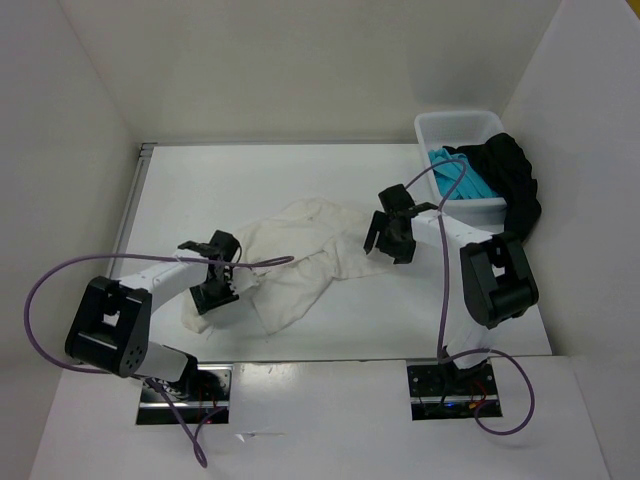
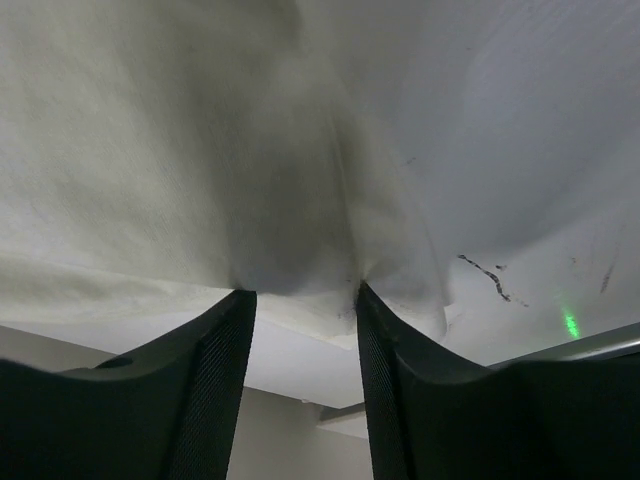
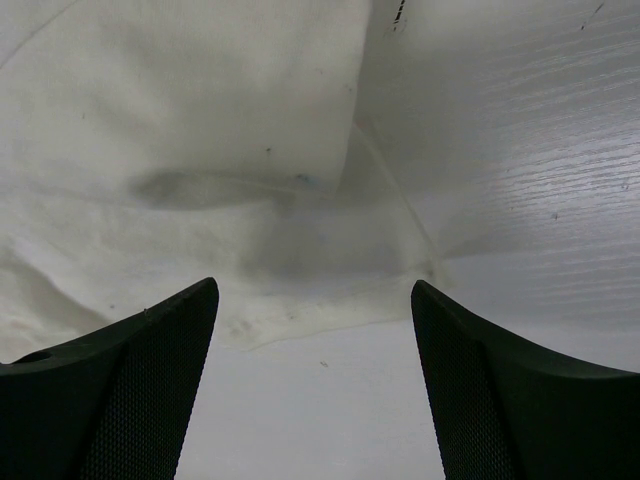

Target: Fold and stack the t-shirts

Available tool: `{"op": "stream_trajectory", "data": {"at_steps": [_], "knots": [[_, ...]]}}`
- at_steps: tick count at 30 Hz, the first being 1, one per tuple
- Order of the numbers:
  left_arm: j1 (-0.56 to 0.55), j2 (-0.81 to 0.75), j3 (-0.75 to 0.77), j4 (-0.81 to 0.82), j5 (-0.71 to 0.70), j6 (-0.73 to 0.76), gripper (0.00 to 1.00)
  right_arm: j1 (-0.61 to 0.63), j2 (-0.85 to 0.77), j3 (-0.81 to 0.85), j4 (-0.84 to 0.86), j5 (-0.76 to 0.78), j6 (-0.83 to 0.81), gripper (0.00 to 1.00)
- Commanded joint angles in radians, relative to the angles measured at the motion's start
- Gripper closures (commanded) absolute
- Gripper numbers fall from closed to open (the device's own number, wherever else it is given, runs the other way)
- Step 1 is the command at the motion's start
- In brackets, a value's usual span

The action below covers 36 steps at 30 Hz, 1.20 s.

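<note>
1. White tabletop (image 1: 300,170), walled in white, carries a crumpled cream cotton t-shirt (image 1: 300,255) spread near its centre.
2. At the shirt's near-left edge, the left gripper (image 1: 215,288) clenches a gathered fold.
3. Over the shirt's right edge, the right gripper (image 1: 392,238) hangs released, jaws wide.
4. Far right, a white plastic bin (image 1: 455,125) holds turquoise cloth (image 1: 465,185); a black garment (image 1: 515,175) drapes over its rim.

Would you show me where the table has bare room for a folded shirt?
Bare table lies along the far edge, left of the bin and beyond the white t-shirt, and in the near strip before it. The centre is crowded by the left gripper and right gripper.
</note>
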Motion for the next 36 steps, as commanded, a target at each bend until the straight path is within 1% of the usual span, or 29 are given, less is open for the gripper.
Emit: {"op": "stream_trajectory", "data": {"at_steps": [1,5,6,9,10,12,14,15,16,18,21,22,25,26,27,30,33,34,36], "knots": [[0.045,0.022,0.014,0.014,-0.015,0.001,0.57,-0.009,0.002,-0.013,0.038,-0.004,-0.004,0.17],[0.069,0.022,0.034,-0.009,-0.004,0.001,0.66,-0.009,0.002,-0.013,0.038,-0.004,-0.013,0.17],[0.070,0.010,0.034,-0.009,0.005,0.001,0.72,-0.009,0.002,-0.013,0.047,-0.004,-0.013,0.17],[0.070,0.010,0.034,0.001,0.005,0.001,0.81,-0.009,0.012,-0.023,0.056,-0.015,-0.013,0.18],[0.070,0.010,0.034,0.002,0.005,0.001,0.91,-0.009,0.012,-0.023,0.056,-0.025,-0.013,0.18],[0.070,0.020,0.034,0.002,0.005,-0.010,0.99,-0.009,0.025,-0.023,0.056,-0.026,-0.013,0.20],[0.070,0.020,0.034,0.002,0.026,-0.022,1.00,-0.009,0.035,-0.023,0.056,-0.026,-0.013,0.20],[0.070,0.020,0.049,0.002,0.026,-0.036,1.00,-0.009,0.035,-0.023,0.047,-0.026,-0.013,0.18],[0.070,0.020,0.060,0.002,0.026,-0.045,1.00,-0.009,0.035,-0.023,0.047,-0.026,-0.013,0.14],[0.070,0.007,0.083,0.002,0.036,-0.076,1.00,-0.009,0.035,-0.033,0.035,-0.013,-0.004,0.14],[0.070,-0.023,0.126,0.002,0.045,-0.107,1.00,-0.009,0.035,-0.043,0.006,0.042,0.005,0.13],[0.070,-0.035,0.126,0.002,0.045,-0.120,1.00,-0.009,0.035,-0.043,-0.005,0.087,0.005,0.08],[0.070,-0.053,0.144,-0.008,0.032,-0.130,1.00,-0.009,0.035,-0.007,-0.053,0.163,0.023,0.08],[0.070,-0.062,0.144,-0.008,0.020,-0.139,1.00,-0.009,0.025,-0.007,-0.062,0.212,0.033,0.08],[0.070,-0.075,0.144,-0.008,0.010,-0.139,1.00,-0.009,0.012,0.003,-0.062,0.229,0.033,0.06],[0.070,-0.087,0.144,-0.008,-0.012,-0.139,1.00,-0.009,0.021,-0.015,-0.047,0.212,0.033,0.05],[0.070,-0.110,0.144,-0.008,-0.032,-0.148,1.00,-0.009,0.078,-0.035,-0.028,0.168,0.042,0.05],[0.070,-0.119,0.144,-0.008,-0.032,-0.159,1.00,0.000,0.098,-0.047,-0.013,0.151,0.042,0.06],[0.070,-0.141,0.144,-0.008,-0.041,-0.159,1.00,0.000,0.098,-0.047,0.018,0.111,0.042,0.23]]}}
